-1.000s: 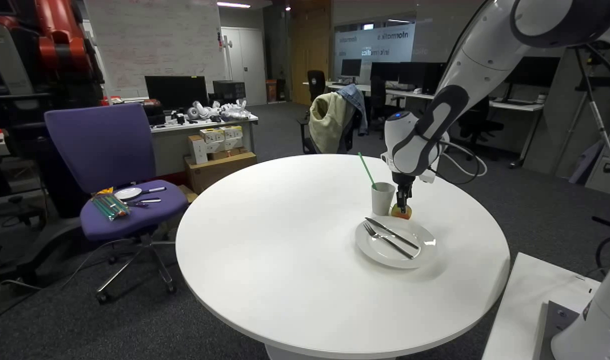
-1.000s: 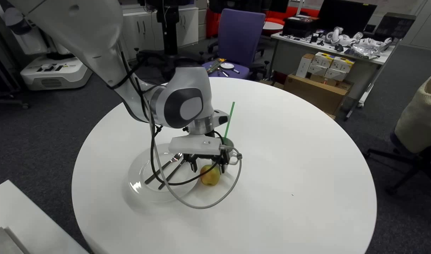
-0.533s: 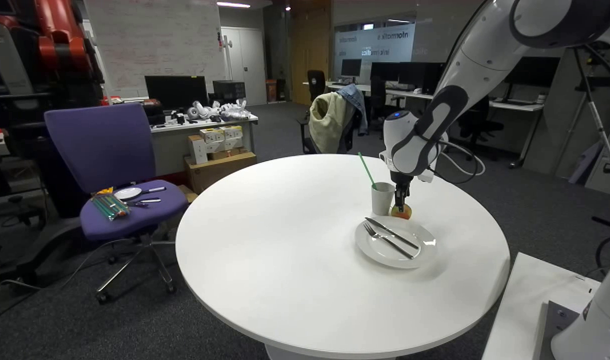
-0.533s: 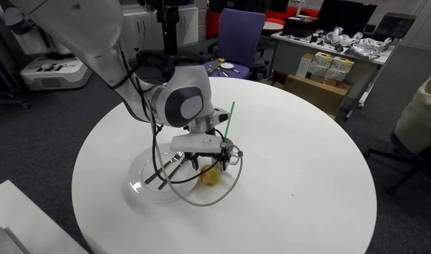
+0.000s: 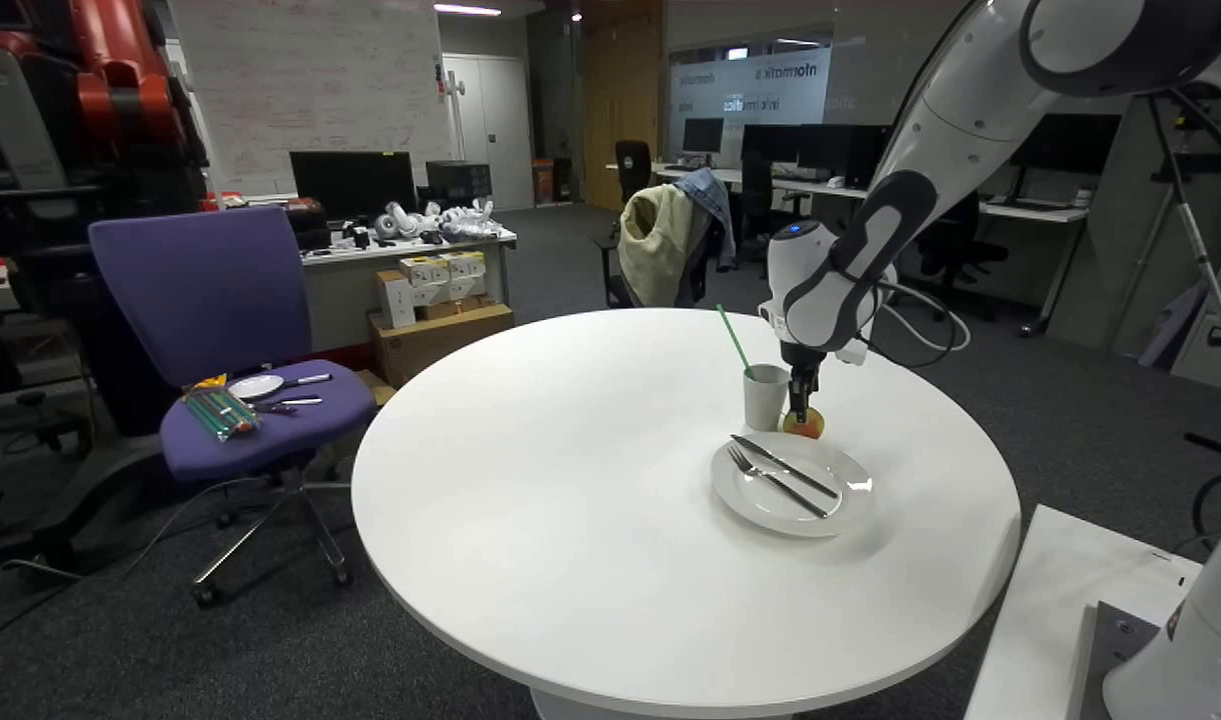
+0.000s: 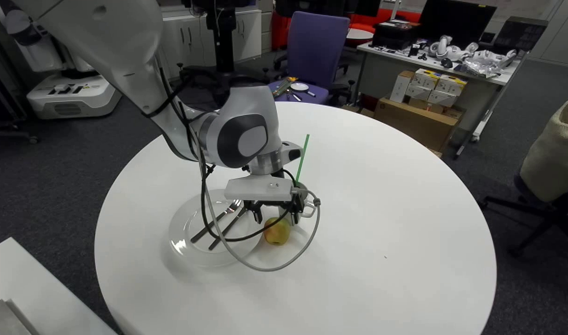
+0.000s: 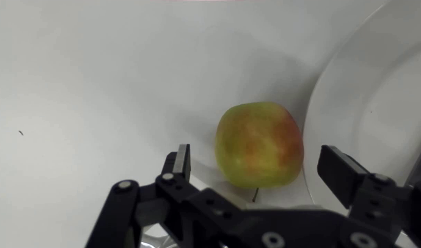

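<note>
apple [image 7: 260, 144] right of centre in wrist view, gripper [image 7: 258, 160] near it with 2 fingers [image 7: 182, 160] spread apart, nothing held; judged best to centre and turn before lowering, as the lower-right finger overlaps the plate [image 7: 334, 103] and could press on it.

Plate [image 7: 341, 106] left barely any gap beside the apple [image 7: 259, 144], and the cup [image 5: 765, 402] crowded in too. Fingers [image 7: 181, 160] cleared the apple both sides, though.

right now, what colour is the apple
The apple is yellow-green with an orange-red blush, clearest in the wrist view.
</note>
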`<state>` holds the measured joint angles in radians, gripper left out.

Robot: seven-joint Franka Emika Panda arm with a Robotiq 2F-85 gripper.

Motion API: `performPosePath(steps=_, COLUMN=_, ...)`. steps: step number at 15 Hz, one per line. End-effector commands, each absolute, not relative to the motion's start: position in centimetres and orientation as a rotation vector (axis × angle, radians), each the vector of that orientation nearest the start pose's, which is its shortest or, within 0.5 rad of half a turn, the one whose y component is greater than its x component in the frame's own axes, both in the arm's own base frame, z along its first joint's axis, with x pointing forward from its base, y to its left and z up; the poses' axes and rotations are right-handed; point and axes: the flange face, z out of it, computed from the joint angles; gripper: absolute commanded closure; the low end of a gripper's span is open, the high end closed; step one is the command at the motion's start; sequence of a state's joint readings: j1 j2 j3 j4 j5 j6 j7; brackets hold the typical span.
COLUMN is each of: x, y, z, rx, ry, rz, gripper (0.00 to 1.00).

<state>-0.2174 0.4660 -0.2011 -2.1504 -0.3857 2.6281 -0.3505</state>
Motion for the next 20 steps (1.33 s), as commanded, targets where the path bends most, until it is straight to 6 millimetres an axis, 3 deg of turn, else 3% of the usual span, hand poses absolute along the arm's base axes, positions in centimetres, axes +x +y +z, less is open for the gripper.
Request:
performPosePath(steps=1, x=52.3, y=-22.4, z=18.5, rx=-3.364, ry=-0.492, rz=0.169, gripper=0.00)
performPosePath(steps=9, x=52.4, y=-22.3, z=18.6, rx=-3.370, ry=-0.508, rz=0.164, gripper=0.00)
performPosePath(steps=20, x=52.1, y=-25.5, z=18.8, rx=-3.324, ry=-0.347, rz=0.112, gripper=0.00)
